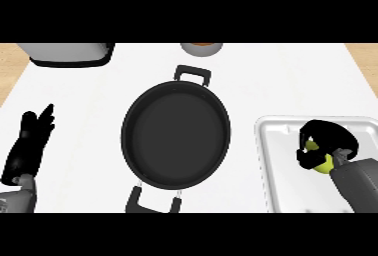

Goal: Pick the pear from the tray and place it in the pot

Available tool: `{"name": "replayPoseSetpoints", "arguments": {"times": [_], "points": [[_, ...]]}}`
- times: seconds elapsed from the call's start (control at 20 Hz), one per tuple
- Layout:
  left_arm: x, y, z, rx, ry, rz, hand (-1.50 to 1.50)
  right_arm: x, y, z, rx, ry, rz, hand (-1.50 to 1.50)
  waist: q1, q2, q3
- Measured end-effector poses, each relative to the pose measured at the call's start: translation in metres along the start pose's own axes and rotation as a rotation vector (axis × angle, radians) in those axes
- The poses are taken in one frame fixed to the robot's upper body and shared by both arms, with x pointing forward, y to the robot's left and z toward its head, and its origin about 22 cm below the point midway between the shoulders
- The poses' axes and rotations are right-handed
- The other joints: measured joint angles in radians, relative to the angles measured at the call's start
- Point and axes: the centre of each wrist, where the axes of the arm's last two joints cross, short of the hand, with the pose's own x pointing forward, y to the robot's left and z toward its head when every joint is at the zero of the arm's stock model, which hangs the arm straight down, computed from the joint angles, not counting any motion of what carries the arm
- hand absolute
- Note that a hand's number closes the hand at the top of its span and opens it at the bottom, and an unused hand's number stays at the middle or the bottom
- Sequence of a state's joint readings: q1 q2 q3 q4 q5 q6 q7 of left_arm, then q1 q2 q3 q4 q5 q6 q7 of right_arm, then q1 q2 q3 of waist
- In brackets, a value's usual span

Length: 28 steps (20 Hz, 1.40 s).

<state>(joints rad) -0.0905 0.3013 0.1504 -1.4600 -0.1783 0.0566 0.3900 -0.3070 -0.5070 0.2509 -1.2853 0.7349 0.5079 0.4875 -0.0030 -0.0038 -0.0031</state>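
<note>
A yellow-green pear (320,161) lies in the white tray (277,150) at the right, mostly hidden. My right hand (328,140) is over the tray with its fingers and thumb curled round the pear. The black pot (176,134) stands in the middle of the counter, with one handle at its far side and one at its near side, and nothing inside. My left hand (28,145) rests at the left edge, fingers straight and pointing away, well apart from the pot.
A grey appliance (68,52) stands at the back left corner. A small round container (201,48) sits at the back edge behind the pot. Wooden surface shows beyond the white counter at both sides.
</note>
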Motion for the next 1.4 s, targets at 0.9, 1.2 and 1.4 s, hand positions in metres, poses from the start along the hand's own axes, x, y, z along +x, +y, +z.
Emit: {"name": "replayPoseSetpoints", "arguments": {"times": [0.9,1.2,1.4], "points": [[-0.009,0.009,0.002,0.035,0.022,0.01,0.0,0.005,-0.016,0.177,-0.907,-0.39,-0.307,1.5,-0.041,-0.009,0.002],[-0.005,0.01,-0.001,0.012,0.015,0.009,0.0,0.018,-0.039,0.208,-1.038,-0.469,-0.363,1.5,-0.018,-0.004,0.001],[-0.002,0.006,-0.004,0.007,0.008,0.001,0.0,0.037,-0.058,0.221,-1.045,-0.49,-0.349,1.5,-0.008,-0.002,0.0]]}}
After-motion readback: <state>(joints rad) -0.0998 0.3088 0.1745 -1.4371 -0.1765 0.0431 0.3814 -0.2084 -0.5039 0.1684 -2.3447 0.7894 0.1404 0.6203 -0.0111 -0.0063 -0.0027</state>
